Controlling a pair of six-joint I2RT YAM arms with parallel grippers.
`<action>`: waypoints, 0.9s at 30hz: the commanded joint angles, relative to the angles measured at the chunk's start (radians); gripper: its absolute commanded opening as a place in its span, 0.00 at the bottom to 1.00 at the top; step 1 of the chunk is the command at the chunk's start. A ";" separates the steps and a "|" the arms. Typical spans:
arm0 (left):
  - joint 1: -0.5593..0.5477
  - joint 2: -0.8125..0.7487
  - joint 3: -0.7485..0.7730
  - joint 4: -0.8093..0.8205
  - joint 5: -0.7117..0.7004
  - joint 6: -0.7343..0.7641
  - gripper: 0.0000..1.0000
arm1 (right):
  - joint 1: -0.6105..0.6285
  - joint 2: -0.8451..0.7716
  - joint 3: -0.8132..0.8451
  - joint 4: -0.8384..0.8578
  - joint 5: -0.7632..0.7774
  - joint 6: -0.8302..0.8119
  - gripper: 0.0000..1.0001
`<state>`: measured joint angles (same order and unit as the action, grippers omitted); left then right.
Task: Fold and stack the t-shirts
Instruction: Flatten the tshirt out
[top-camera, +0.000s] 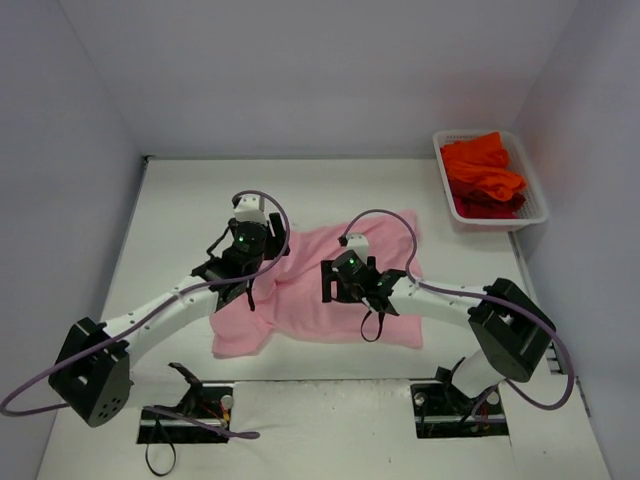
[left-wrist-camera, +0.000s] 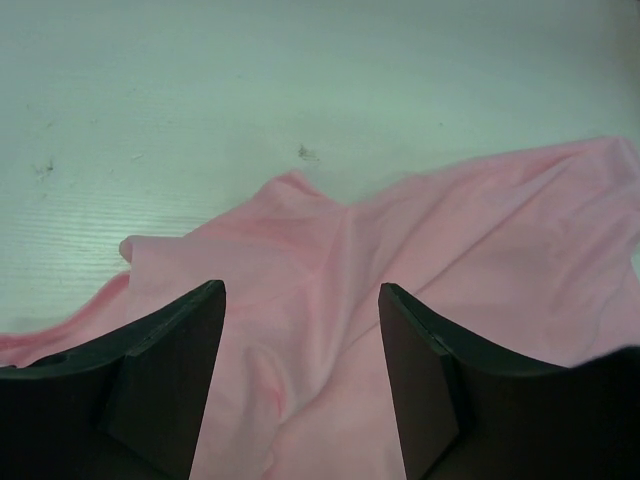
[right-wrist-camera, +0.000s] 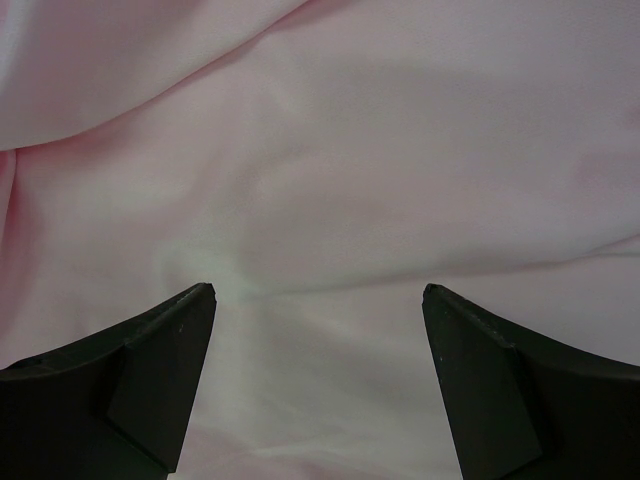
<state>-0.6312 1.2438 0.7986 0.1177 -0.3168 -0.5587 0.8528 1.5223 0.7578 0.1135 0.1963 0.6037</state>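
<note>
A light pink t-shirt (top-camera: 300, 290) lies rumpled and spread across the middle of the table. My left gripper (top-camera: 245, 285) hangs over its left part. In the left wrist view that gripper (left-wrist-camera: 300, 290) is open, with creased pink cloth (left-wrist-camera: 450, 230) below the gap and nothing between the fingers. My right gripper (top-camera: 335, 285) hovers over the middle of the shirt. It (right-wrist-camera: 318, 290) stands wide open just above smooth pink cloth (right-wrist-camera: 330, 150). Bright orange-red t-shirts (top-camera: 483, 170) lie bunched in the basket at the back right.
The white mesh basket (top-camera: 540, 205) sits against the right wall at the back. White walls close in the table on the left, back and right. Bare white table (left-wrist-camera: 200, 100) stretches beyond the shirt's left edge. Purple cables loop off both wrists.
</note>
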 joint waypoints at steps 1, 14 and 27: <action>0.039 0.049 0.056 0.045 -0.015 0.008 0.59 | 0.009 -0.030 0.006 0.006 0.046 0.016 0.82; 0.203 0.081 0.048 0.043 0.036 -0.007 0.59 | 0.008 -0.024 -0.005 0.002 0.043 0.021 0.82; 0.229 0.180 0.025 0.119 0.127 -0.070 0.59 | 0.008 -0.034 -0.011 -0.002 0.046 0.025 0.82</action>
<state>-0.4053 1.4235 0.8135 0.1574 -0.2218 -0.5930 0.8528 1.5219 0.7422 0.1040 0.2031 0.6079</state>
